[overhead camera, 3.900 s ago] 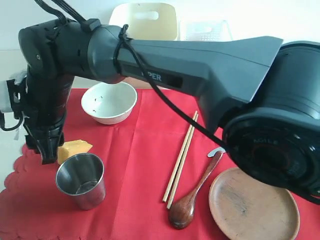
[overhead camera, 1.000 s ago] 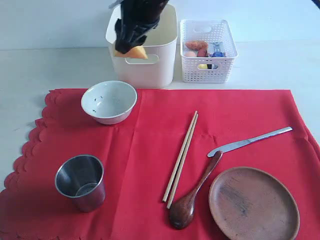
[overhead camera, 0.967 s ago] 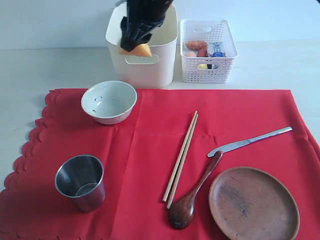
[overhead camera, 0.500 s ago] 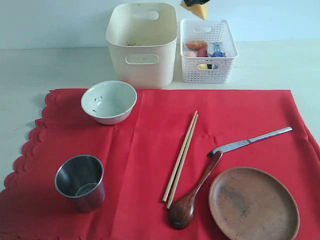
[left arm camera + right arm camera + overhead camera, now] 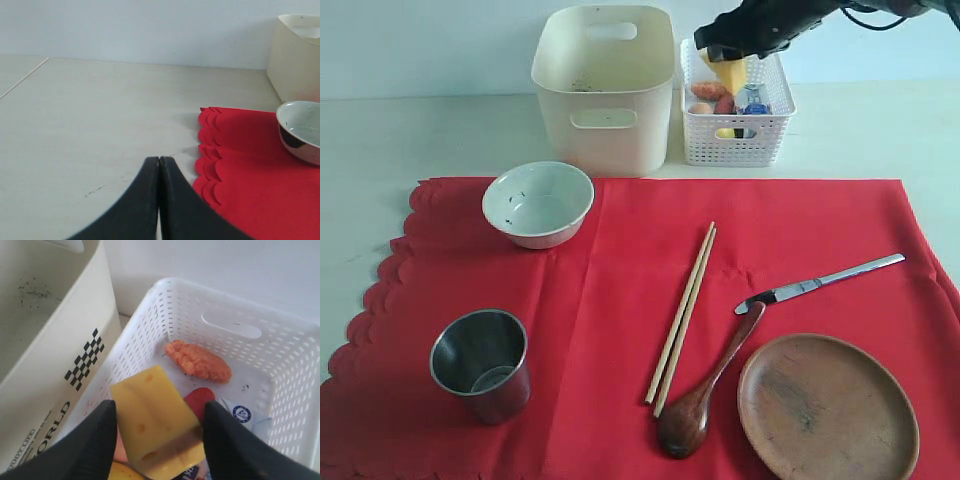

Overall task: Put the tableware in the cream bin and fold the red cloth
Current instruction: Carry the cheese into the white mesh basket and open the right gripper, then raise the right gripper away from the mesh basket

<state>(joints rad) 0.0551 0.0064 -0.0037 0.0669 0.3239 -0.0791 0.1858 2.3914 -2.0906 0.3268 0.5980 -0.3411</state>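
White lattice basket standing on the pale table, before a plain light wall. A yellow cheese wedge with holes hangs tilted over the basket's interior. Inside lie 1 orange crumbed piece, 1 red item just beside it, a carton with a blue-and-white label and a yellow object, seen only in part.

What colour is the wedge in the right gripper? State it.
Yellow wedge; best in right wrist view.
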